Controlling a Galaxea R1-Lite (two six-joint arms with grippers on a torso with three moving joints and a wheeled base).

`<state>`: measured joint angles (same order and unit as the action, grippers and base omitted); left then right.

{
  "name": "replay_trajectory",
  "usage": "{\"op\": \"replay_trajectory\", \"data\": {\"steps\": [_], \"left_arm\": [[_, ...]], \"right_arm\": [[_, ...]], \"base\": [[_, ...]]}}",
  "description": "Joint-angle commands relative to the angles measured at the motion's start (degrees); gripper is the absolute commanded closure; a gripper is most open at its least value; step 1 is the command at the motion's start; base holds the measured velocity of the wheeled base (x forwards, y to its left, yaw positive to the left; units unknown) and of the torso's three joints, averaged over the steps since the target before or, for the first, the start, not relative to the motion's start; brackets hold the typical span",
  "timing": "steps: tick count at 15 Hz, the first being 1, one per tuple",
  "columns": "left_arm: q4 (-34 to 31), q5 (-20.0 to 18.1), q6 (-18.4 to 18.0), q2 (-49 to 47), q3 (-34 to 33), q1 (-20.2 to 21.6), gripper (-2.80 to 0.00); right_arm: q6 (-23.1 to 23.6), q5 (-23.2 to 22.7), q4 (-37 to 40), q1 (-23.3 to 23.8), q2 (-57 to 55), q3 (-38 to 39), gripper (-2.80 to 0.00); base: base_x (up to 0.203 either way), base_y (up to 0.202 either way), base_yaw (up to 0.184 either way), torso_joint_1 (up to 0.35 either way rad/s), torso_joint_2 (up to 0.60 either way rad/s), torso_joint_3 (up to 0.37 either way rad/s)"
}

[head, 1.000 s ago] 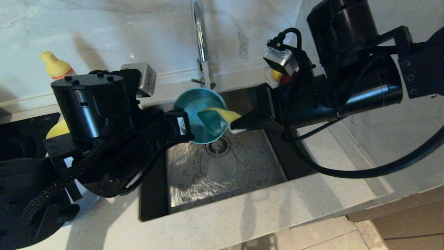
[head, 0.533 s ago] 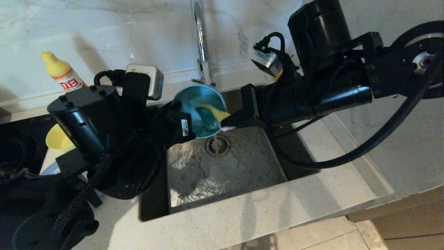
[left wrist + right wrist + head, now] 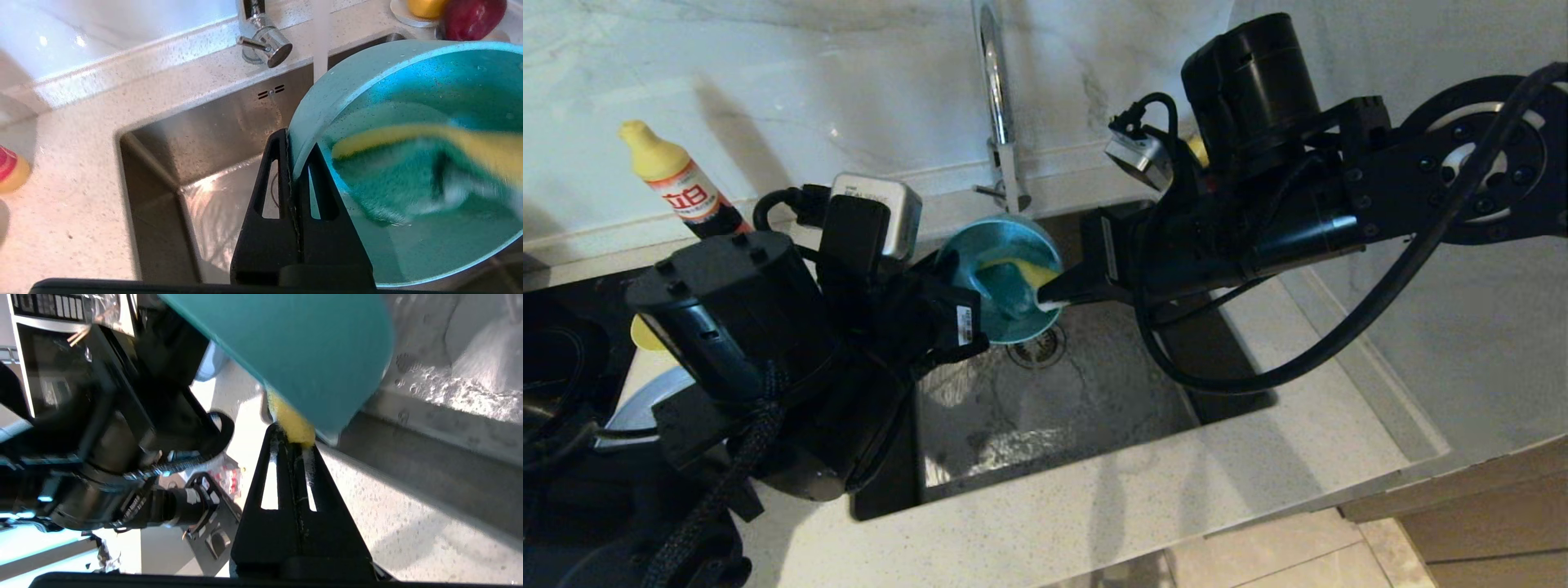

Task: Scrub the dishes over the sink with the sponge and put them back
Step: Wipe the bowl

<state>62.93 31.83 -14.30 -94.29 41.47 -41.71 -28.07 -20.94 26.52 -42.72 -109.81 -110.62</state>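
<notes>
Scrubbing the teal bowl [image 3: 1001, 278] over the sink [image 3: 1054, 400].

My left gripper [image 3: 295, 157] is clamped tight on the bowl's rim, tilting it toward my right gripper [image 3: 292, 443], whose 2 fingers pinch the sponge [image 3: 412, 155] pressed inside the bowl. Tap [image 3: 996, 98] water falls behind; a soap bottle [image 3: 678, 184] stands far left.

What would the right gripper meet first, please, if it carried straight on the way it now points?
The right gripper, shut on the sponge, points into the teal bowl held by the left gripper; it would probably meet the bowl's inner wall first.
</notes>
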Motion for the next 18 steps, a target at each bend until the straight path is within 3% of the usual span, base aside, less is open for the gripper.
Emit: {"op": "replay_trajectory", "data": {"steps": [1, 11, 18], "left_arm": [[2.7, 0.1, -1.8, 0.1, -2.3, -0.3, 0.00], [3.9, 0.4, -1.3, -0.8, -3.6, 0.0, 0.00], [3.3, 2.2, -0.5, -1.7, -0.9, 2.3, 0.00]], "right_arm": [[-0.1, -0.2, 0.0, 0.2, 1.1, -0.1, 0.00], [-0.1, -0.1, 1.1, 0.2, 4.5, 0.7, 0.00], [0.1, -0.6, 4.4, 0.4, 13.9, 9.9, 0.00]], "base": [[0.000, 0.000, 0.000, 0.000, 0.00, 0.000], [0.000, 0.000, 0.000, 0.000, 0.00, 0.000], [0.000, 0.000, 0.000, 0.000, 0.00, 0.000]]}}
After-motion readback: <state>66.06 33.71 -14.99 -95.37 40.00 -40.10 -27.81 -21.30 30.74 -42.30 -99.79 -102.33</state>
